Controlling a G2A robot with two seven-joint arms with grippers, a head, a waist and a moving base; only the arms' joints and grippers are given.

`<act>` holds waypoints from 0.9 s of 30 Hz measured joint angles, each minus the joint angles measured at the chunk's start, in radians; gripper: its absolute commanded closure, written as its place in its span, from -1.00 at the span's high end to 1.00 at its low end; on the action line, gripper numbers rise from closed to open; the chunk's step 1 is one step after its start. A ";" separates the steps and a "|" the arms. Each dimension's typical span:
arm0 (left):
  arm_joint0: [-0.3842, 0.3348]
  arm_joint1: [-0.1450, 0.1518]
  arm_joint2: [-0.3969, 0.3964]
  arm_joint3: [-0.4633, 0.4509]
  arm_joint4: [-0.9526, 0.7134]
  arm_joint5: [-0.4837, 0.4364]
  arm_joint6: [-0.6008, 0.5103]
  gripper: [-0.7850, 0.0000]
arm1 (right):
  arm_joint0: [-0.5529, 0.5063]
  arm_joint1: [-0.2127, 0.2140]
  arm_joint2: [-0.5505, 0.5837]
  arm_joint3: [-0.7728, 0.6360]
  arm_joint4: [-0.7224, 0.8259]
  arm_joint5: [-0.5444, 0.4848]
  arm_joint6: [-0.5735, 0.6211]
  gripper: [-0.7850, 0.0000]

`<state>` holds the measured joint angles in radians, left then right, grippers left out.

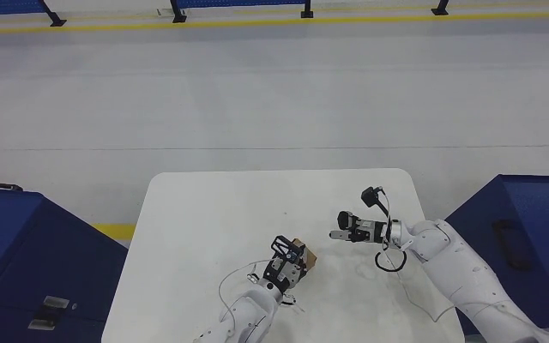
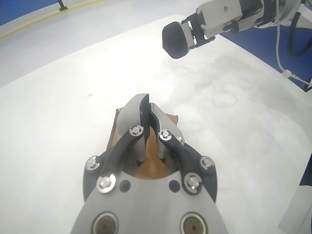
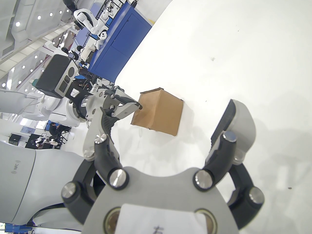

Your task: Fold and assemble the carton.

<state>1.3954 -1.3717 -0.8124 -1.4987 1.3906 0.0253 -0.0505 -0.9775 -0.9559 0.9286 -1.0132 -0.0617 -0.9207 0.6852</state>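
left gripper (image 2: 147, 101): i have it clamped on the carton (image 2: 171, 119); the pads (image 2: 145, 118) are nearly together, with a thin wall of brown cardboard running up between them

grip point: from the right wrist view the left gripper (image 3: 136, 105) pinches the carton (image 3: 160, 113) at an upper corner, on the side facing that arm

carton: a small brown box with squared sides, sitting on the table (image 3: 231, 37); i can't tell whether its top is open or folded shut

carton position: in the top view the carton (image 1: 307, 255) lies toward the near edge of the table (image 1: 223, 214), just beside the left gripper (image 1: 290, 253) and between the two grippers

right gripper (image 3: 168, 118): my right fingers are spread wide with nothing in them; it points at the carton from the far side and is clear of it

right gripper, other views: it hangs above the table (image 2: 61, 86) beyond the carton in the left wrist view (image 2: 175, 40); in the top view (image 1: 336, 233) a gap of bare table separates it from the box

surroundings: blue cabinets (image 1: 506, 223) stand on either side of the table
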 measured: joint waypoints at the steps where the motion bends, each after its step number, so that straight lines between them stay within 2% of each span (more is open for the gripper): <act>1: -0.002 -0.001 0.001 0.003 0.003 -0.001 -0.010 -1.00 | 0.000 0.000 0.000 0.000 0.000 0.000 0.000 1.00; 7: -0.024 -0.011 0.014 0.042 0.001 0.003 -0.048 -1.00 | 0.000 0.000 0.000 0.000 0.000 0.000 0.000 1.00; 13: -0.012 -0.013 0.010 0.009 0.004 0.014 0.002 -1.00 | 0.000 0.000 0.000 0.000 0.000 0.000 0.000 1.00; 21: -0.029 -0.021 0.022 0.043 0.016 0.016 -0.061 -1.00 | 0.000 0.000 0.000 0.000 0.000 0.000 0.000 1.00; 27: -0.018 -0.026 0.013 0.019 0.002 0.036 -0.006 -1.00 | 0.000 0.000 0.000 0.000 0.000 0.000 0.000 1.00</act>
<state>1.3771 -1.3973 -0.7992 -1.4799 1.3930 0.0609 -0.0564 -0.9775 -0.9559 0.9286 -1.0132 -0.0617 -0.9207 0.6852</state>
